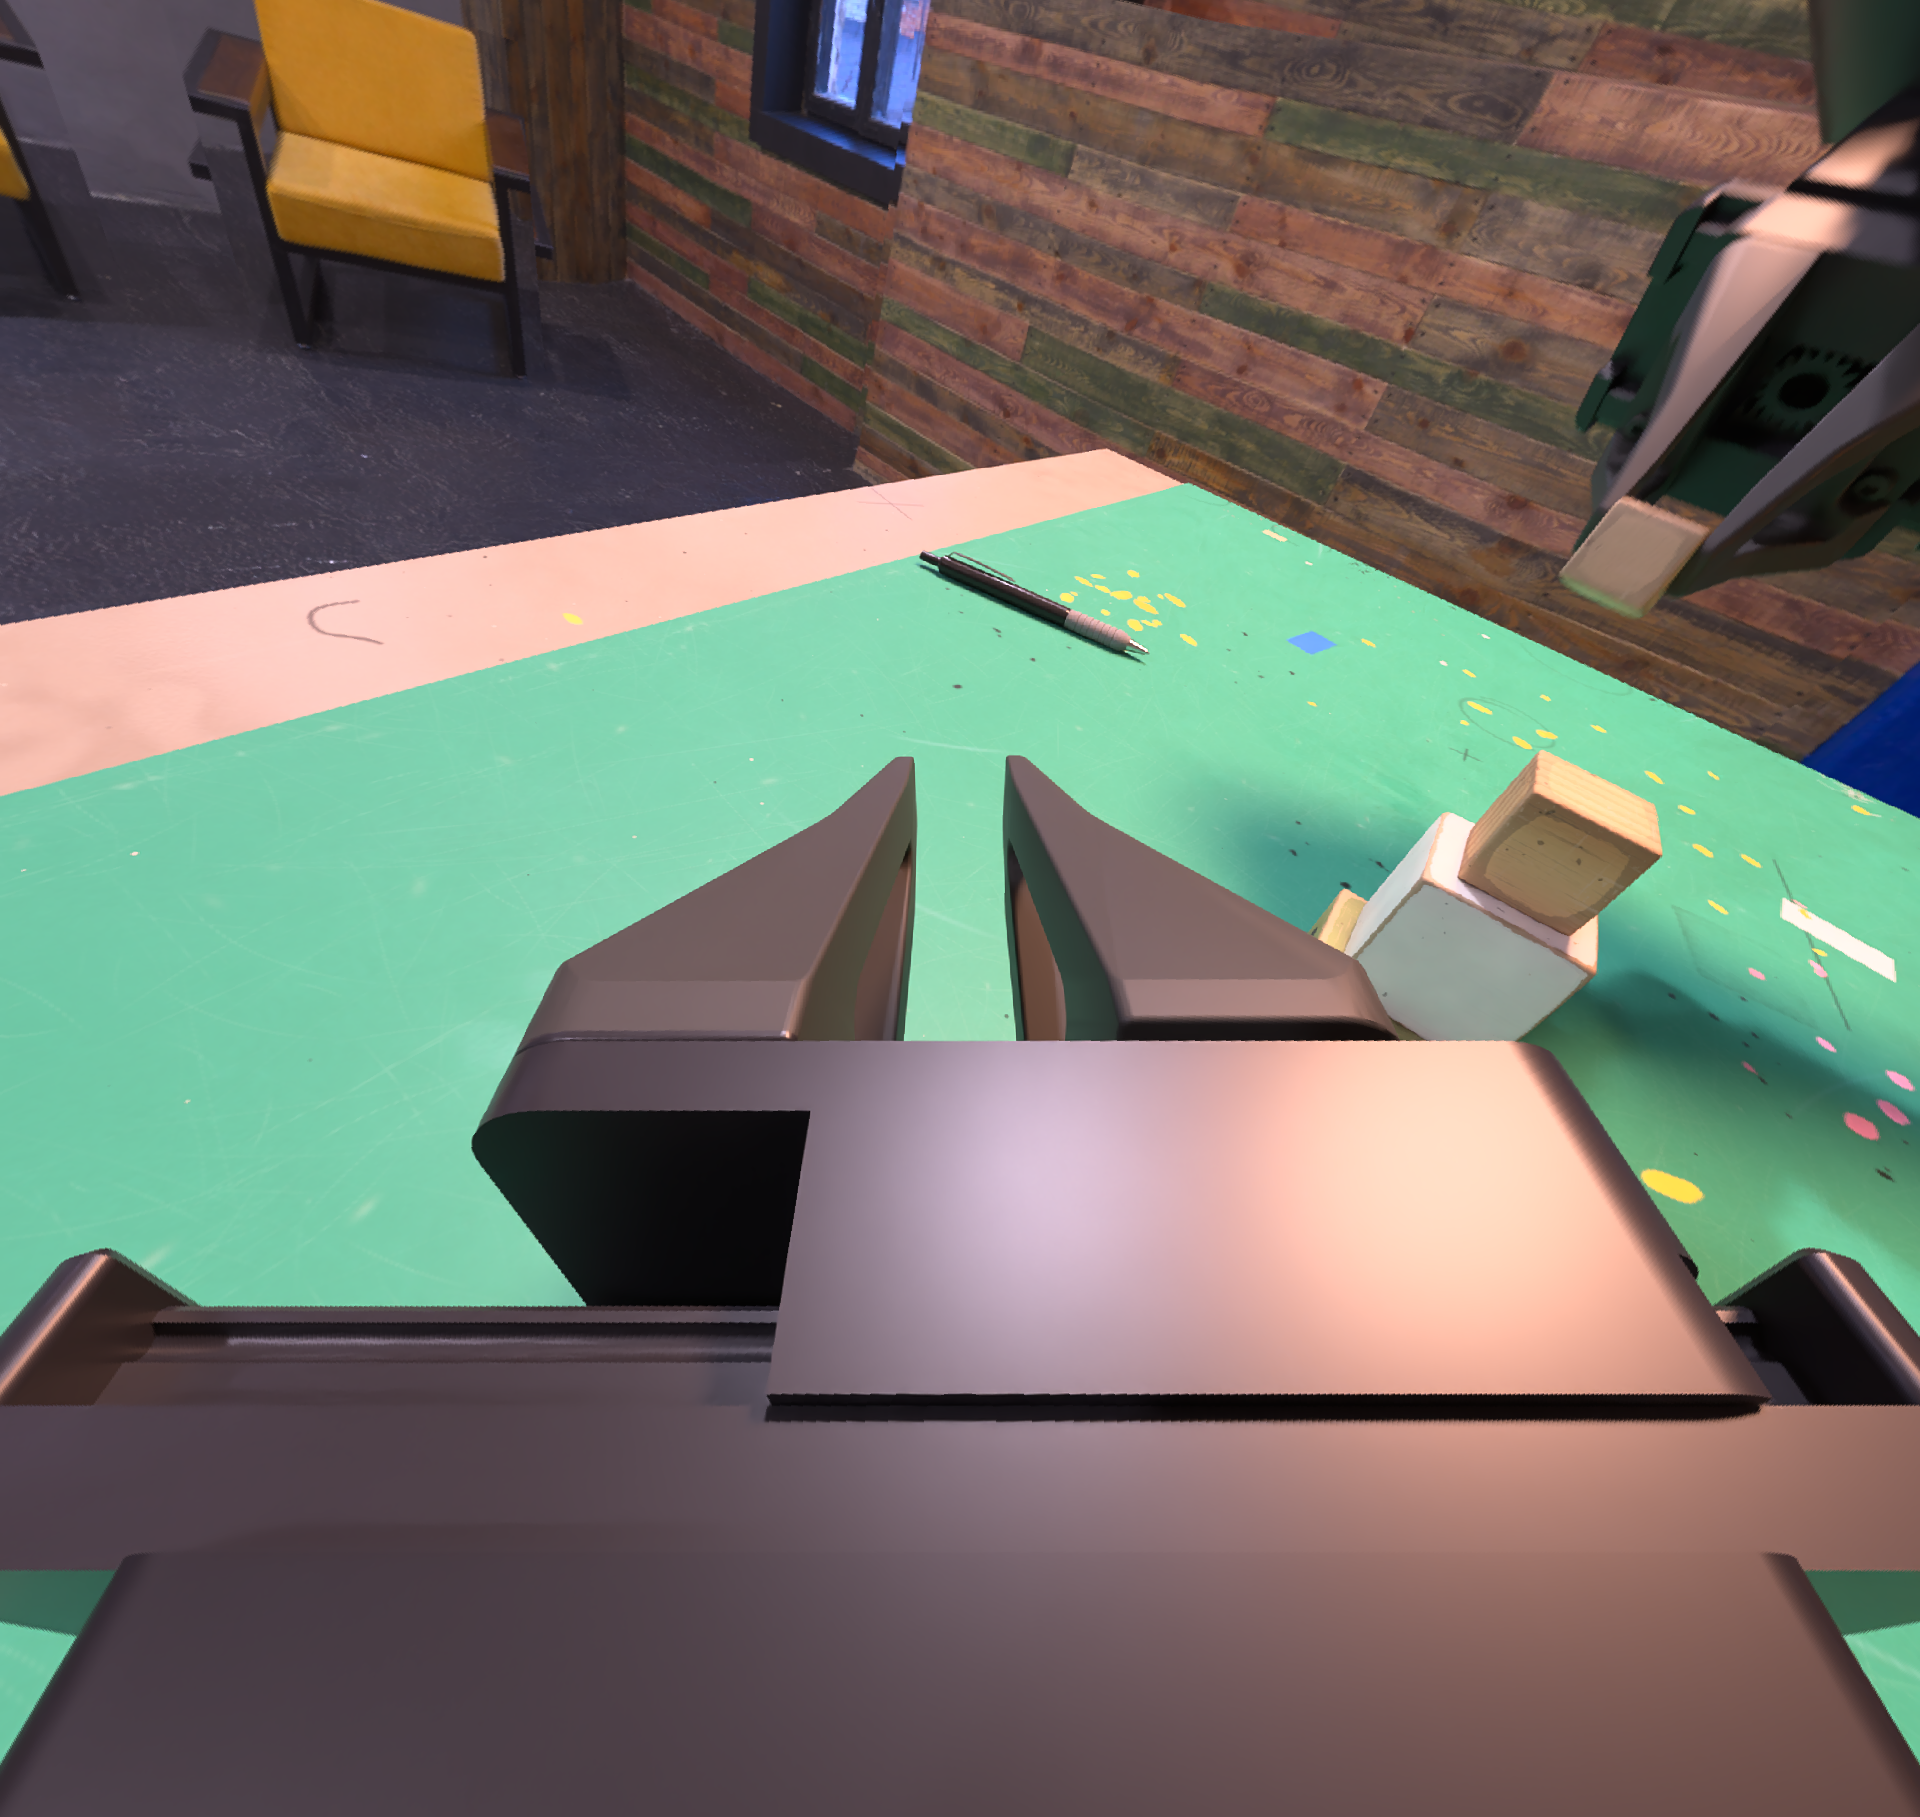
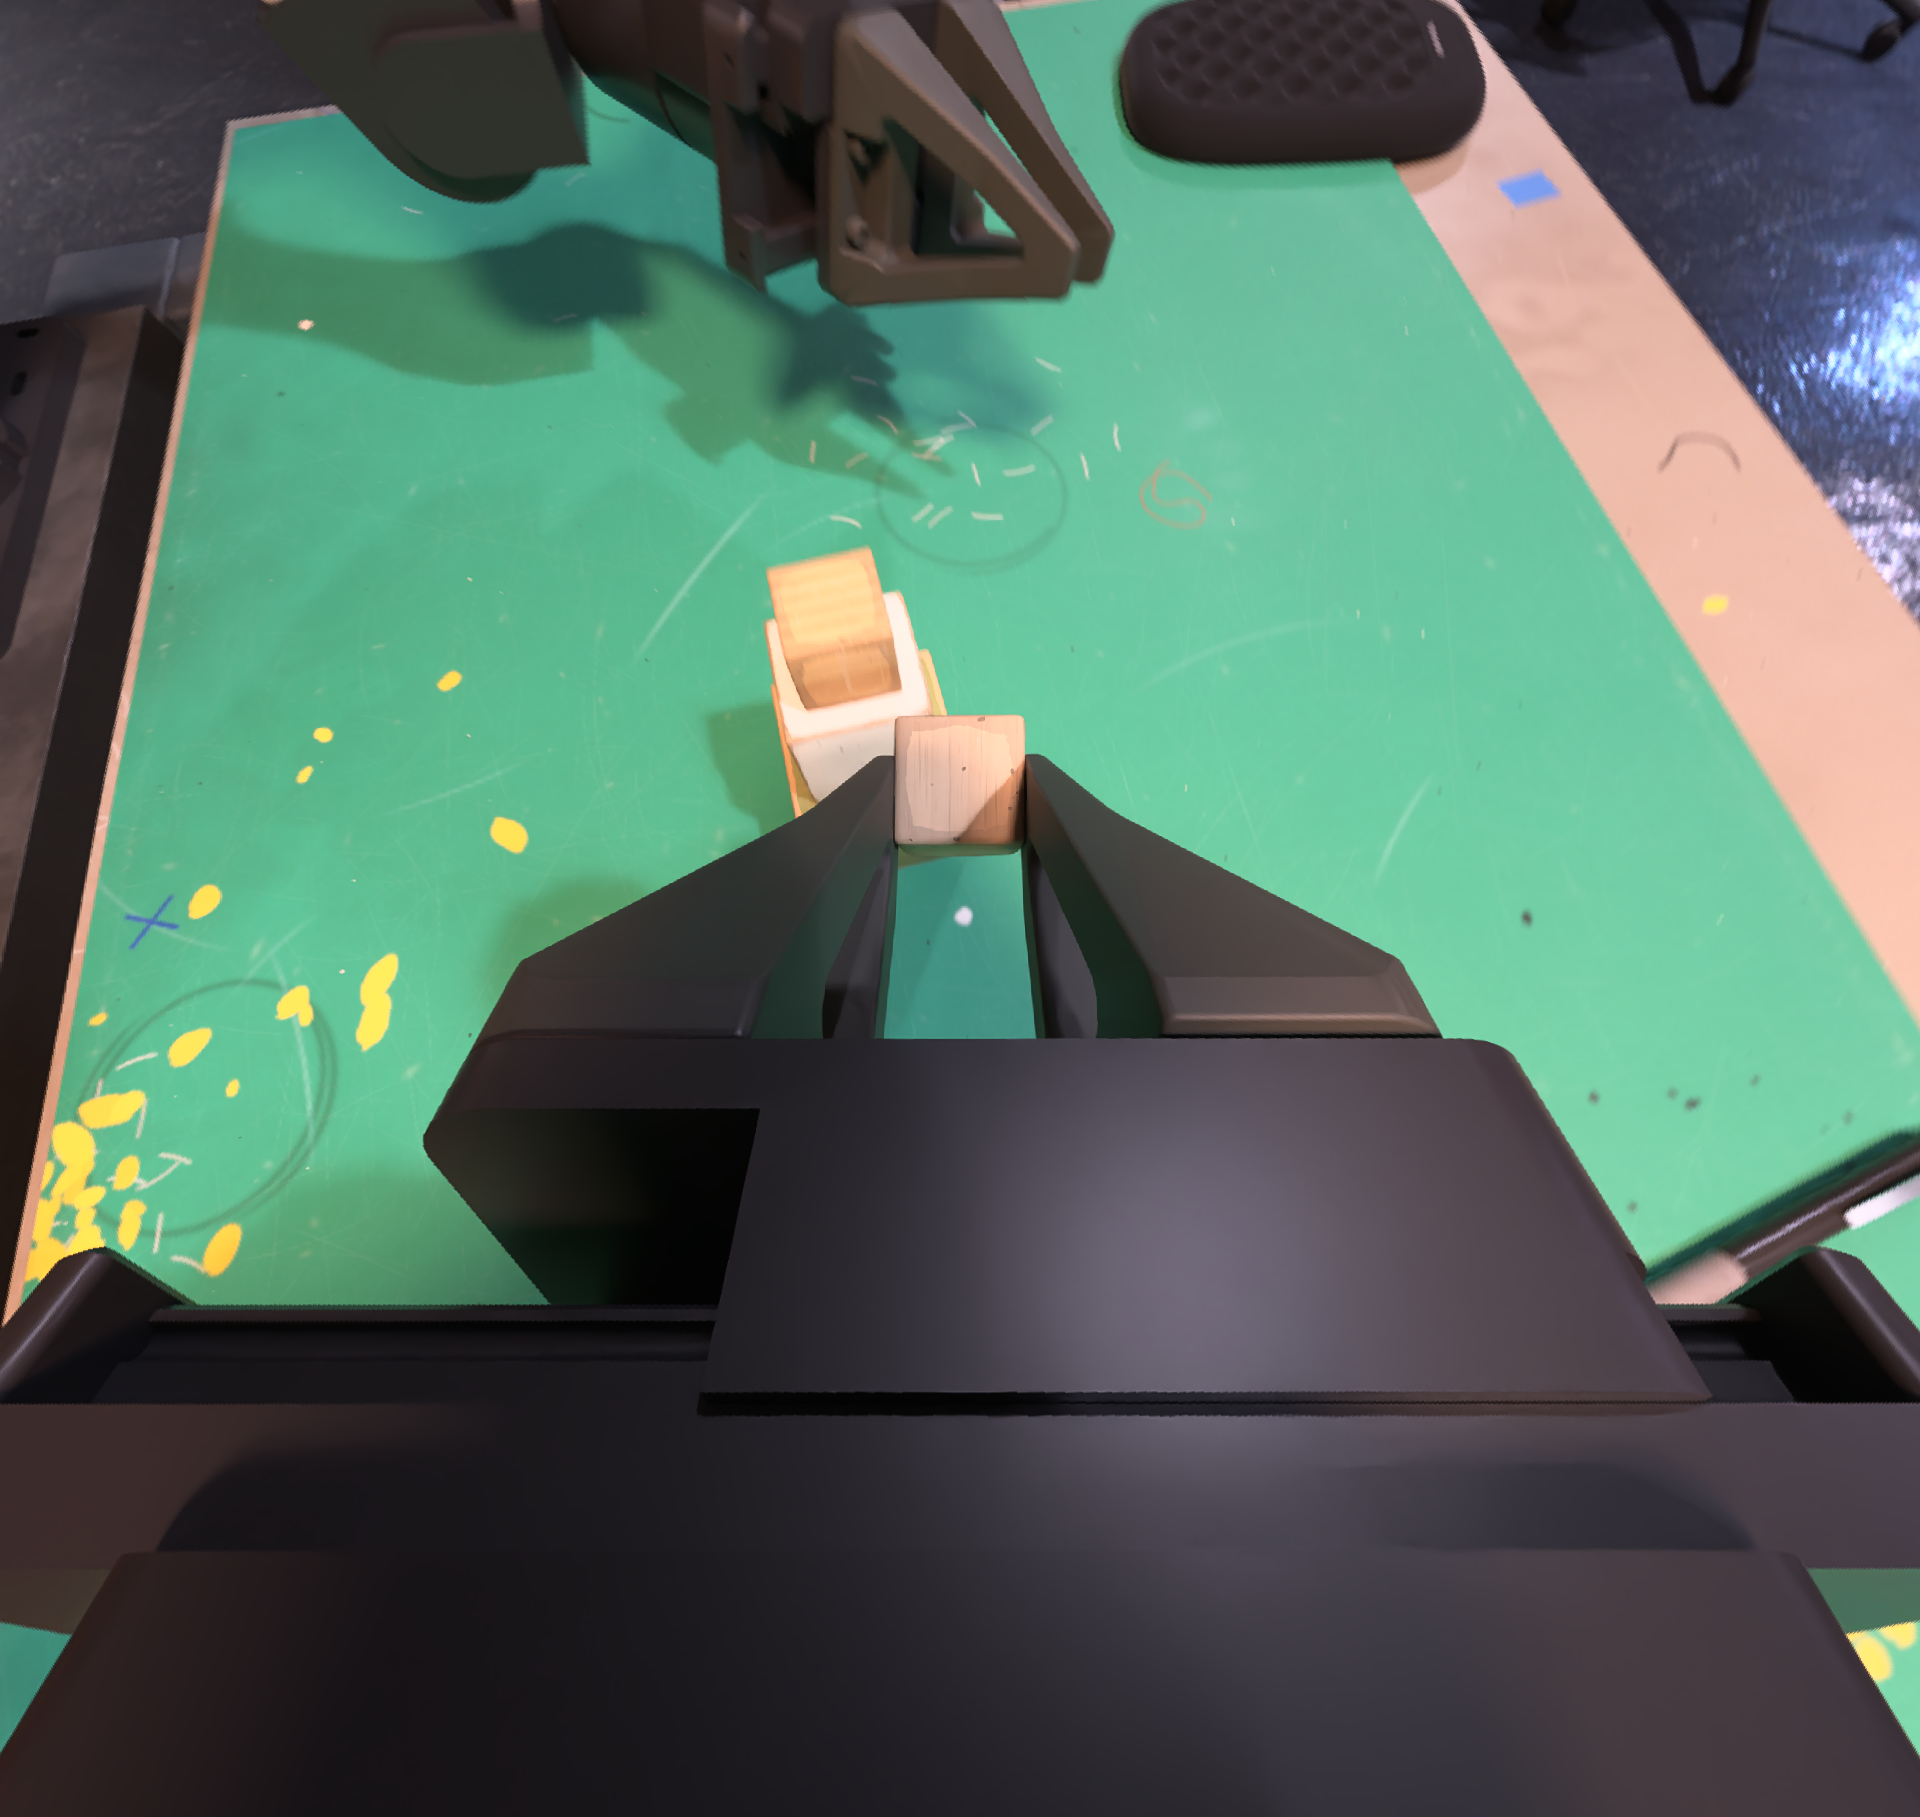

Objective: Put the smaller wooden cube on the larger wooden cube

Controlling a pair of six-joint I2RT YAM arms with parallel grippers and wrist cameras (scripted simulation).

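Note:
My right gripper [image 2: 959,775] is shut on a small pale wooden cube [image 2: 958,801] and holds it above the green mat [image 2: 1299,676]. It also shows in the left wrist view [image 1: 1652,562] at the upper right, with the pale cube [image 1: 1626,557] in it. Just beyond it a brown wooden cube [image 2: 831,629] sits tilted on a larger white cube [image 2: 852,728]. That stack shows in the left wrist view too: the brown cube [image 1: 1558,842] on the white cube [image 1: 1465,967]. A yellowish piece [image 1: 1340,920] lies against the white cube. My left gripper [image 1: 961,775] hovers left of the stack, empty, its jaws a narrow gap apart.
A black pen [image 1: 1034,604] lies far out on the mat [image 1: 416,884]. A dark padded rest [image 2: 1299,74] sits at the mat's far right corner. The left arm [image 2: 790,105] hangs over the far side. The tan table edge [image 2: 1662,520] runs along the right.

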